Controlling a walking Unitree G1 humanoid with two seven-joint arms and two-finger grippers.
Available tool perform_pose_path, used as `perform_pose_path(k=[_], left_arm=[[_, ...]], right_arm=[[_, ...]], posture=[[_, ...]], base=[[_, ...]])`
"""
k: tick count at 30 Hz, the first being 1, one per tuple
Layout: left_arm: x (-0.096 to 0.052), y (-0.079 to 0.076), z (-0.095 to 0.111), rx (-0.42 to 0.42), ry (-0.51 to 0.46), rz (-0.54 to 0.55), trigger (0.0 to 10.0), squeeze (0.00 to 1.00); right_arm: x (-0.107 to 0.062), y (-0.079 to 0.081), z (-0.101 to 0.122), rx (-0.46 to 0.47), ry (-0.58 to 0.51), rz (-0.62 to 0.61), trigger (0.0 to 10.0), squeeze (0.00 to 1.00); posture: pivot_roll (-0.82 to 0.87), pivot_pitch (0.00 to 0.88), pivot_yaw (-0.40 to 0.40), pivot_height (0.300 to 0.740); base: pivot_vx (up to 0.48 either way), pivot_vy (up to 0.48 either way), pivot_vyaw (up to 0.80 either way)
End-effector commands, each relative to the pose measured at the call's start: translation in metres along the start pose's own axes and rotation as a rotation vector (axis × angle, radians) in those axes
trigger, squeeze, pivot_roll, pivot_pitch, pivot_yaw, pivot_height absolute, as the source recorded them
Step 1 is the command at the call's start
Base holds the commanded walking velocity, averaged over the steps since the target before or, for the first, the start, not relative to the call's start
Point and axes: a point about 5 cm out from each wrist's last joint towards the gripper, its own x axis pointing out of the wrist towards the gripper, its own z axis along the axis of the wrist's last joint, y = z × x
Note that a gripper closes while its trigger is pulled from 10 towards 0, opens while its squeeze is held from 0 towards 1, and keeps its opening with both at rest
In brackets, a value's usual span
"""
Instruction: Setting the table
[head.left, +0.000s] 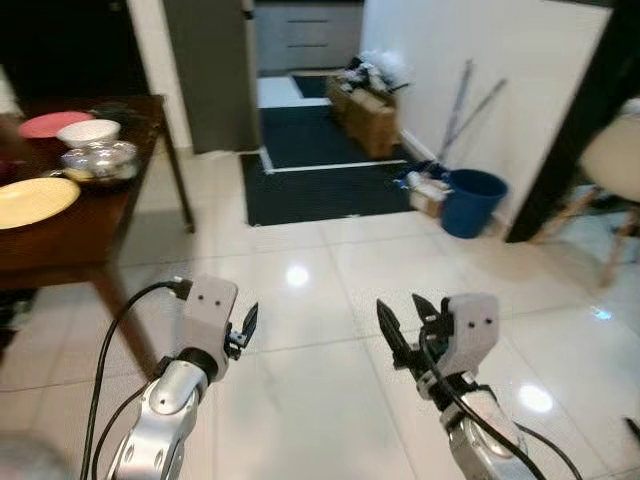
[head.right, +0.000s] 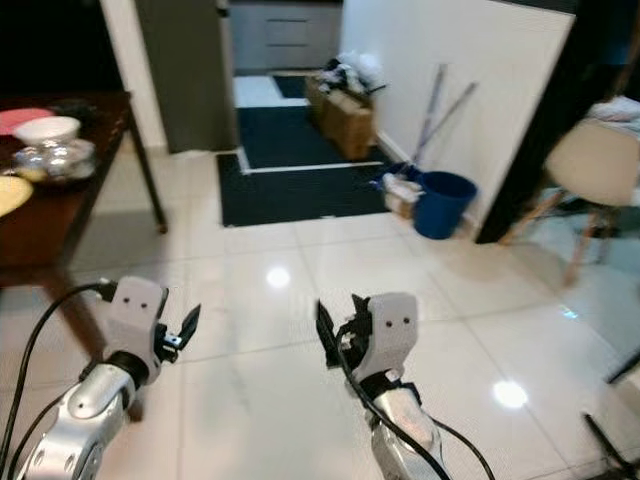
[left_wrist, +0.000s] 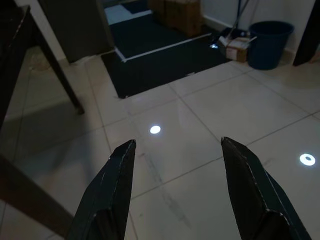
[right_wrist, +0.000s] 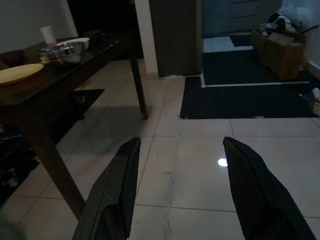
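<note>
A dark wooden table (head.left: 90, 230) stands at my left. On it lie a yellow plate (head.left: 32, 200), a pink plate (head.left: 50, 124), a white bowl (head.left: 88, 131) and a shiny steel bowl (head.left: 100, 160). My left gripper (head.left: 243, 330) hangs over the tiled floor, just right of the table's near leg, open and empty (left_wrist: 178, 141). My right gripper (head.left: 402, 310) is level with it further right, also open with nothing between its fingers (right_wrist: 182, 140). The right wrist view looks toward the table, with the yellow plate (right_wrist: 19, 73) and steel bowl (right_wrist: 62, 51) on top.
A dark mat (head.left: 320, 170) lies ahead before a doorway. A cardboard box (head.left: 365, 115), leaning poles (head.left: 465, 110) and a blue bucket (head.left: 473, 200) line the white wall on the right. A pale chair (head.left: 615, 170) stands far right. Glossy tiles lie in front.
</note>
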Motion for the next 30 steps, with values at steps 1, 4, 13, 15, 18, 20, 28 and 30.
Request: perform_pose_path(k=[1,4,13,15,18,20,28,30], left_arm=[[0.001,-0.001,0.007,-0.006,-0.016,-0.015,10.0,0.00],[0.002,-0.001,0.011,-0.010,-0.028,-0.017,10.0,0.00],[0.006,-0.002,0.019,-0.004,-0.051,-0.033,10.0,0.00],[0.007,-0.004,0.021,0.006,-0.063,-0.038,10.0,0.00],[0.010,-0.006,0.022,0.043,-0.070,-0.039,10.0,0.00],[0.011,-0.008,0.023,0.049,-0.079,-0.043,10.0,0.00],[0.014,-0.013,0.027,0.042,-0.091,-0.067,10.0,0.00],[0.015,-0.014,0.027,0.042,-0.093,-0.070,10.0,0.00]], right_arm=[[-0.001,-0.001,0.000,0.002,0.004,-0.013,10.0,0.00],[-0.001,-0.001,0.001,0.001,-0.002,-0.014,10.0,0.00],[-0.003,-0.003,0.004,-0.007,-0.011,-0.033,10.0,0.00],[-0.003,-0.004,0.005,-0.006,-0.017,-0.042,10.0,0.00],[-0.002,-0.005,0.006,-0.012,-0.019,-0.057,10.0,0.00],[-0.002,-0.004,0.006,-0.012,-0.020,-0.062,10.0,0.00],[-0.003,-0.003,0.005,-0.010,-0.016,-0.069,10.0,0.00],[-0.003,-0.003,0.004,-0.009,-0.015,-0.070,10.0,0.00]], posture=[[0.01,0.012,0.052,0.740],[0.01,0.013,0.054,0.740],[0.00,0.017,0.061,0.740],[0.00,0.017,0.061,0.740],[-0.01,0.016,0.064,0.740],[-0.01,0.016,0.064,0.740],[-0.03,0.014,0.074,0.740],[-0.03,0.015,0.075,0.740]], base=[[0.000,0.000,0.78],[0.000,0.000,0.78],[0.000,0.000,0.78],[0.000,0.000,0.76],[0.092,0.000,0.00],[0.480,0.000,0.00],[0.480,0.000,0.00],[0.480,0.000,0.00]])
